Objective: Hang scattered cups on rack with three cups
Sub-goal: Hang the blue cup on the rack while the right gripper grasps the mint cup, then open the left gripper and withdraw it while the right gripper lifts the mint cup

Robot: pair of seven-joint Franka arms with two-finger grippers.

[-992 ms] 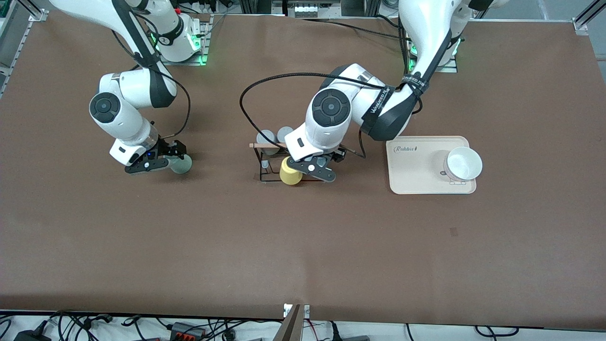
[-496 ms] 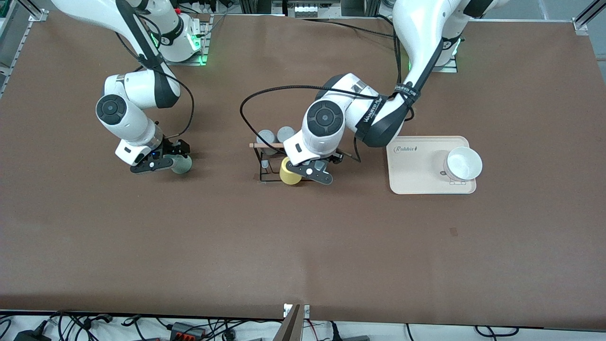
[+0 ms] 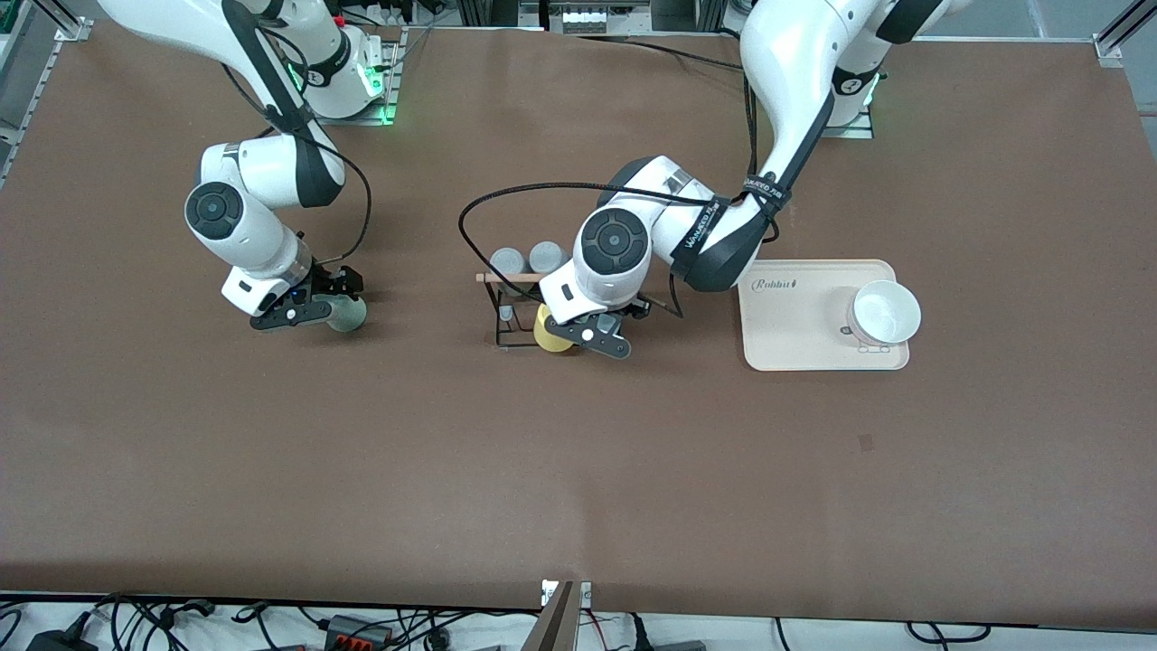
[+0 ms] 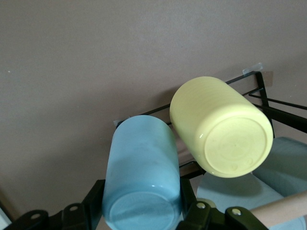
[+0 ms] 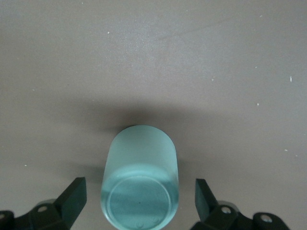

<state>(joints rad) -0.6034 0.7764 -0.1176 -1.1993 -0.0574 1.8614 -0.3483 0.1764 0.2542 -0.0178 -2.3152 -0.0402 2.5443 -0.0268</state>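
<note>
The left hand (image 4: pixel 144 218) clamps the light blue cup (image 4: pixel 141 172) base-up over the rack (image 3: pixel 506 312), beside the hung yellow cup (image 4: pixel 218 127), so a peg can enter it; the right hand (image 5: pixel 139 203) gapes wide around the sage green cup (image 5: pixel 139 177), upturned on the bench (image 3: pixel 578 470), readying a grip

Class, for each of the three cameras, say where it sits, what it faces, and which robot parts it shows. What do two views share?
Front: high across the table, facing both arms, rack and tray.
Left wrist: on left arm, facing blue cup in shut left gripper, yellow cup.
Right wrist: on right arm, facing green cup between open right gripper.
Shared: yellow cup, front and left wrist.
</note>
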